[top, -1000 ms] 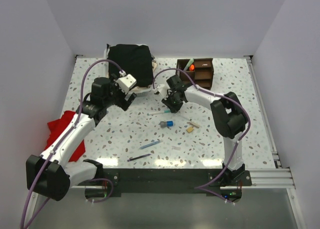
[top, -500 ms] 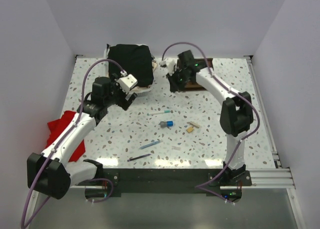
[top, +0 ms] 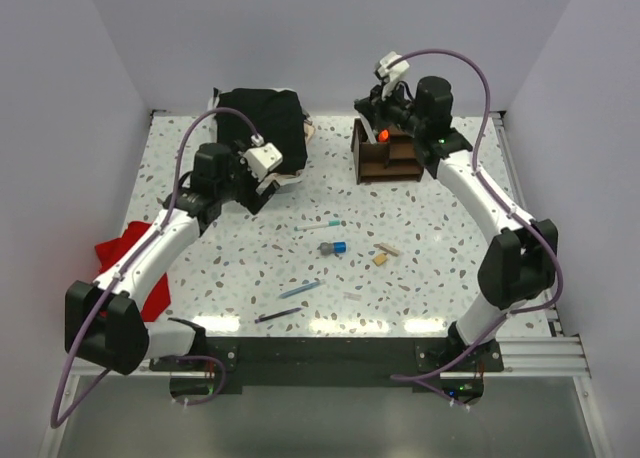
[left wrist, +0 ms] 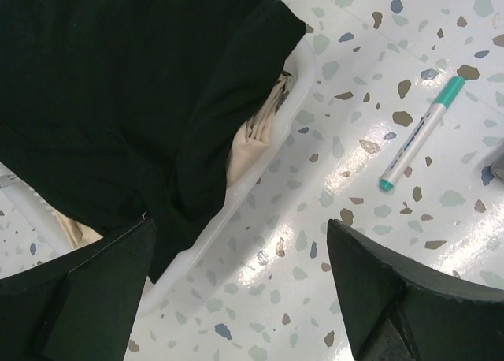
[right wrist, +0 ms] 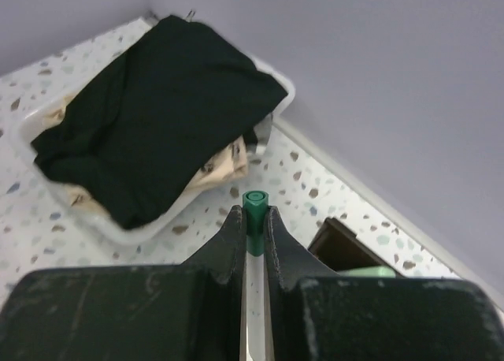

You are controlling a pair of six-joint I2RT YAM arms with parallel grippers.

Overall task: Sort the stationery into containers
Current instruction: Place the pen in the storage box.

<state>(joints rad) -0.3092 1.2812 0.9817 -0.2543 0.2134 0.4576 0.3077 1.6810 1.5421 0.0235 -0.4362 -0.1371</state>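
Stationery loose on the table [top: 230, 278] counts 3 pens, 1 sharpener [top: 334, 248] and 3 erasers [top: 380, 260]. The white pen [top: 322, 224] lies left-right with its teal cap to the right. The blue pen [top: 300, 289] and black pen [top: 278, 316] run near-left to far-right. 1 orange-capped marker [top: 383, 135] sits in the organiser [top: 390, 173], far right. The right gripper [right wrist: 252, 223] pinches 1 green-capped pen [right wrist: 253, 201] over the organiser's far edge, cap pointing out beyond the fingertips. The left gripper [left wrist: 240, 243] hangs spread beside the black cloth [left wrist: 118, 85].
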